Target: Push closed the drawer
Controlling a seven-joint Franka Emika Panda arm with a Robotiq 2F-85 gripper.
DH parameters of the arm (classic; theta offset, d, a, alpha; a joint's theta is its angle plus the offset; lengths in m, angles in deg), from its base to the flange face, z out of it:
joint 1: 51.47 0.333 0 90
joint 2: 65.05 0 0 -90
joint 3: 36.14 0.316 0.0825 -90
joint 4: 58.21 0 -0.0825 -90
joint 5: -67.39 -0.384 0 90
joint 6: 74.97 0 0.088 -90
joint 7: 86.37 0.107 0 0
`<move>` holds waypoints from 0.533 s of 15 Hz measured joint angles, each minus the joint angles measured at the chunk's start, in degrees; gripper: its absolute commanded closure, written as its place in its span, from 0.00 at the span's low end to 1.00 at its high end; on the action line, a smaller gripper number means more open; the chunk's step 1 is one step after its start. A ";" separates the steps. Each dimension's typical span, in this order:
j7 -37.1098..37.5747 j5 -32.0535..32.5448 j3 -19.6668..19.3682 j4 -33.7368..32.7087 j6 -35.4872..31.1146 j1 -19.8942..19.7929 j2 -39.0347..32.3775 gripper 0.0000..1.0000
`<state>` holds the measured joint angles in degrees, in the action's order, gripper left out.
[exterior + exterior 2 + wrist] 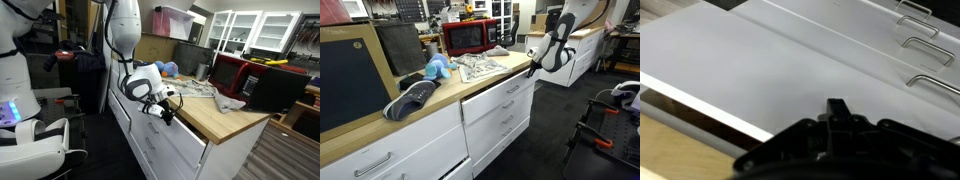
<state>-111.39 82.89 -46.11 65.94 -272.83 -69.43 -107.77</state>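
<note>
Showing a white arm (124, 35) hanging down from above and bending at the wrist toward a white cabinet (150, 150). Holding the gripper (166, 108) low and tilted, right at the front edge of the wooden counter (225, 118); in an exterior view, sitting close against the cabinet's top far corner (531, 68). Showing the black fingers (837, 105) meeting in one tip in the wrist view, closed on nothing.

Placing the drawer (750, 70) just under the counter, at the top of the cabinet, directly ahead of the gripper. Running its long axis along the counter's edge, level with the floor, and slanting from upper left to lower right across the wrist view. Facing its flat white front out toward the aisle. Stacking deeper fronts (870, 40) with handles below it. Leaving unclear how far out it is standing, and whether the tip is touching it.

Carrying on the counter a red microwave (470, 38), a blue toy (438, 68) and newspaper (480, 66).
</note>
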 measured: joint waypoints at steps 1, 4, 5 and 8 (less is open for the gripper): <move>0.46 0.00 -0.29 -0.88 0.01 0.34 -0.30 1.00; 1.69 -0.08 -0.59 -2.77 0.06 0.87 -1.05 1.00; 2.15 -0.09 -0.61 -3.12 0.06 0.94 -1.21 1.00; 3.20 -0.01 -0.06 -2.66 0.05 0.98 -1.11 1.00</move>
<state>-108.18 82.88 -46.17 63.28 -272.78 -68.45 -108.89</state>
